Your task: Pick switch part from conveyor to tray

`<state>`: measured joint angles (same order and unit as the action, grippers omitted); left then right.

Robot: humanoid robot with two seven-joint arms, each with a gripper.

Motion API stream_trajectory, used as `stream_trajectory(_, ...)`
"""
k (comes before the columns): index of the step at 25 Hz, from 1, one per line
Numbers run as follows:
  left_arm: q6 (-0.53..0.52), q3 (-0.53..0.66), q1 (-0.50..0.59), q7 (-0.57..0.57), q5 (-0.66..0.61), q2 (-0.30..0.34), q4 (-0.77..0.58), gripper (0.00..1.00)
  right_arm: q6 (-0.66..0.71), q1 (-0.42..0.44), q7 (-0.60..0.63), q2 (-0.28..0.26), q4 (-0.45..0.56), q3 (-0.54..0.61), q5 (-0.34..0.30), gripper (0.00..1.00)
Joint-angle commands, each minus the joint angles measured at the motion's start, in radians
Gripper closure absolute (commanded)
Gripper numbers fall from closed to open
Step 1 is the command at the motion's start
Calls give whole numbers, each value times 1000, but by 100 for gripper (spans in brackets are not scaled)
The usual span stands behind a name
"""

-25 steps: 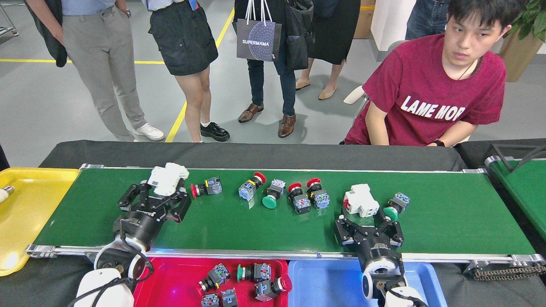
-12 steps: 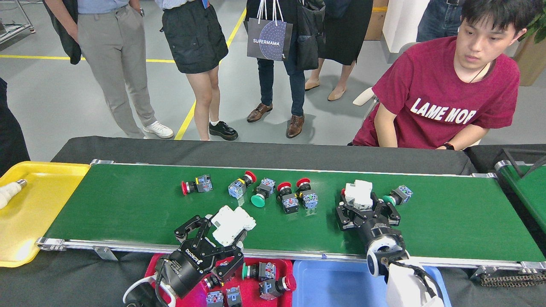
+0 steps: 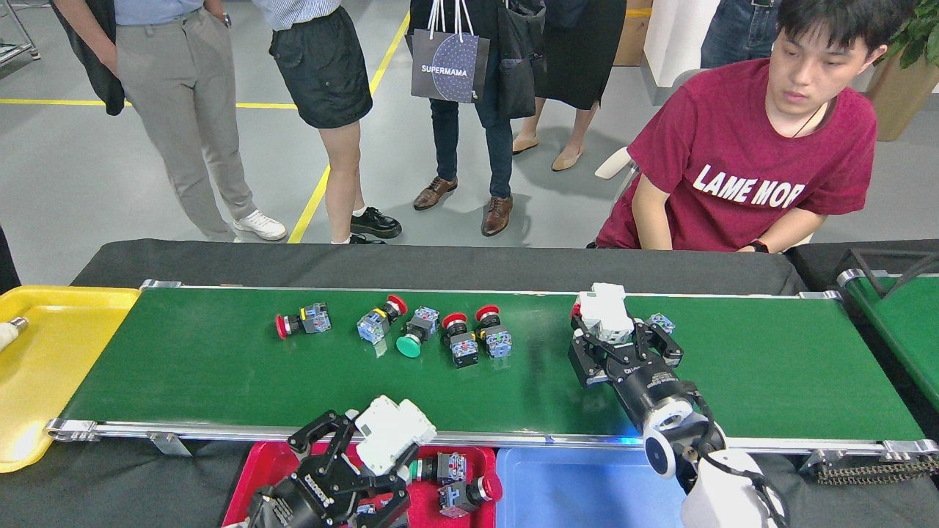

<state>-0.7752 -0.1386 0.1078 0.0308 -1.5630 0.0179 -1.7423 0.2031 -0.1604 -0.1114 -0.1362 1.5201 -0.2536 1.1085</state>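
Observation:
The conveyor (image 3: 220, 381) carries several push-button switch parts: a red one (image 3: 301, 323), a blue-bodied one (image 3: 378, 320), a green one (image 3: 413, 335) and two red-capped ones (image 3: 474, 337). My left gripper (image 3: 378, 444) is shut on a white switch part (image 3: 392, 429), held over the belt's front rail and the back edge of the red tray (image 3: 253, 477). My right gripper (image 3: 612, 334) reaches over the belt at mid-right, shut on another white switch part (image 3: 603, 312). A small green-capped switch (image 3: 662, 323) lies just behind its right finger.
Several switches (image 3: 458, 480) lie in the red tray, and a blue tray (image 3: 565, 488) sits beside it. A yellow tray (image 3: 44, 367) is at the belt's left end, a second green belt (image 3: 906, 323) at far right. A seated person (image 3: 748, 161) and standing people are behind the table.
My left gripper carried its white part from the belt's back left to the front edge above the red tray. My right gripper moved forward and closed around the other white part. Loose switches drifted left.

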Motion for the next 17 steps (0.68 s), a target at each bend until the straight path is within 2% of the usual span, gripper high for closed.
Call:
stream_trajectory(1, -10, -41, -4, -5, -9, -6, -17, 93, 119, 51, -24, -39, 92, 20, -27, 92)
stream_trajectory(3, 5, -110, -2, 3, -43, -18, -14, 93, 199, 148, -22, -74, 167, 57, -47, 92)
stream_trajectory(5, 33, -168, -2, 24, -72, -35, -13, 92, 288, 219, -22, -83, 203, 109, -52, 92)
stream_trajectory(10, 97, -271, 4, 73, -84, -47, -6, 89, 509, 371, -17, -80, 218, 284, -55, 92)
stream_trajectory(12, 135, -318, 12, 80, -98, -47, -5, 82, 582, 416, -16, -77, 215, 368, -56, 91)
stream_trajectory(13, 149, -334, 15, 80, -107, -49, -5, 73, 582, 432, -16, -77, 210, 395, -59, 91)
stream_trajectory(14, 174, -354, 15, 83, -121, -50, -2, 57, 582, 449, -16, -77, 204, 421, -69, 91)
stream_trajectory(15, 215, -380, 16, 86, -137, -50, 0, 31, 582, 463, -16, -75, 200, 444, -72, 91)
stream_trajectory(16, 255, -394, 18, 86, -144, -52, 1, 10, 582, 470, -16, -75, 200, 455, -72, 91)
stream_trajectory(17, 310, -412, 18, 86, -150, -55, 3, 0, 582, 475, -16, -75, 200, 464, -76, 91)
